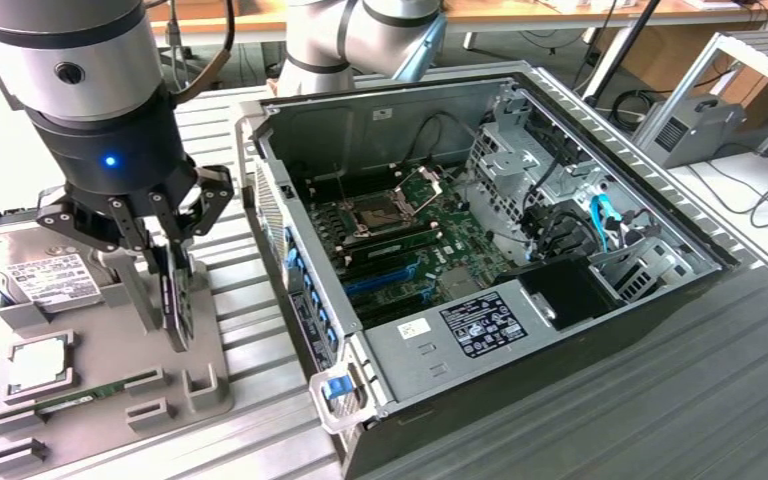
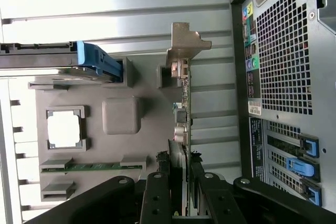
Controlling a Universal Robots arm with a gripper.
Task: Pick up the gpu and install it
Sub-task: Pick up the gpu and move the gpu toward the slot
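The gpu [image 1: 179,305] hangs on edge in my gripper above the right side of the grey holder tray [image 1: 111,400], left of the open computer case. In the wrist view I see it edge-on as a thin green card [image 2: 185,111], with its silver end bracket [image 2: 184,43] at the far end and the black cooler on one face. My gripper [image 1: 171,265] comes down from above, and its two black fingers [image 2: 156,195] press on both faces of the card [image 2: 181,184]. The card's lower edge has left the holder.
The open computer case [image 1: 704,250] lies on the exterior view's right, its motherboard with blue slots [image 1: 384,285] exposed. Its perforated rear panel [image 2: 283,66] is close beside the gpu. The tray holds a hard drive [image 1: 37,270], a processor chip [image 1: 40,360] and a memory stick [image 1: 84,395].
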